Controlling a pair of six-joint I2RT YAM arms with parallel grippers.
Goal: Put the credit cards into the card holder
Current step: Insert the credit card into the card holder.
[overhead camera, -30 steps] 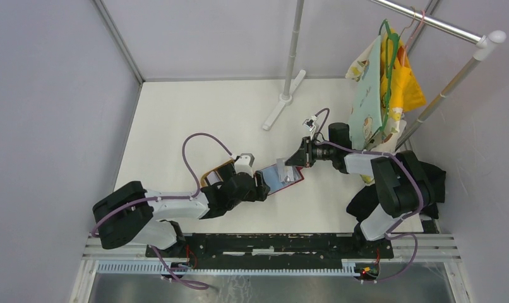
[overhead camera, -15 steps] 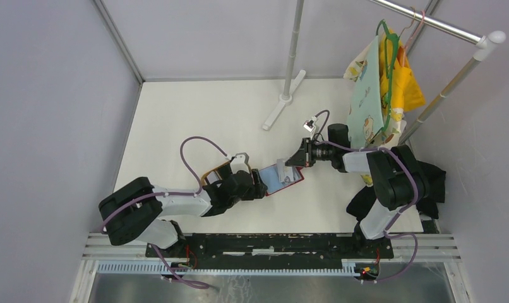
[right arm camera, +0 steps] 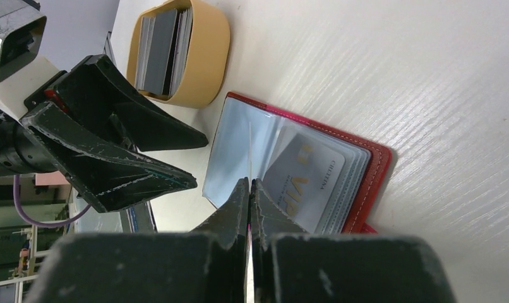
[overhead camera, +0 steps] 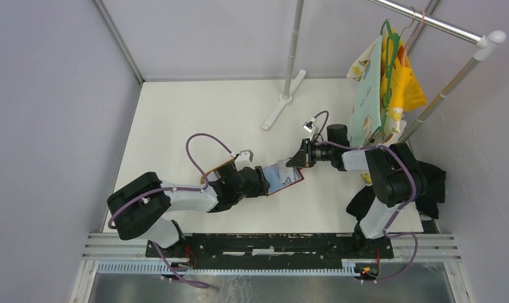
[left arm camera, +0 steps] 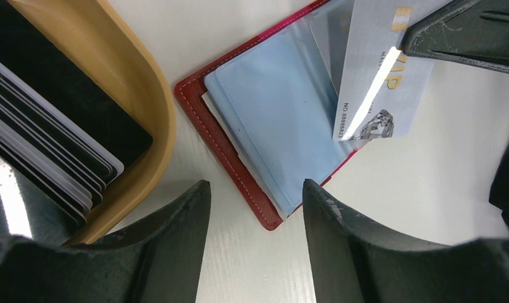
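Red card holder (left arm camera: pixel 271 120), open and flat on the white worktop (overhead camera: pixel 195 120), grey-blue pockets facing up. Sits near the middle of the worktop in the top view, between the two arms.

Left fingers (overhead camera: pixel 263 183) at the holder's 9 o'clock edge there. Stand apart, with nothing held. In the left wrist view, point toward 12 o'clock, with the holder's near red corner reaching back between the tips and bare worktop in the gap.

Right fingers (right arm camera: pixel 249 189) at the holder's 1 o'clock side in the top view. Pressed tight together. Reach down over the open pockets, tips right at the edge of a pale card (left arm camera: pixel 378 95) with gold letters. Pinching that card. The card shows edge-on at 12 o'clock of the tips in the right wrist view.

Pale card partly over the pockets, at 1 o'clock of the left fingers in the left wrist view. Pokes out past the holder's red edge, one corner over bare worktop.

More credit cards (left arm camera: pixel 50 145), black and pale, standing on edge in a tan tray (left arm camera: pixel 149 107). Tray just beside the holder, at its 9 o'clock in the top view.
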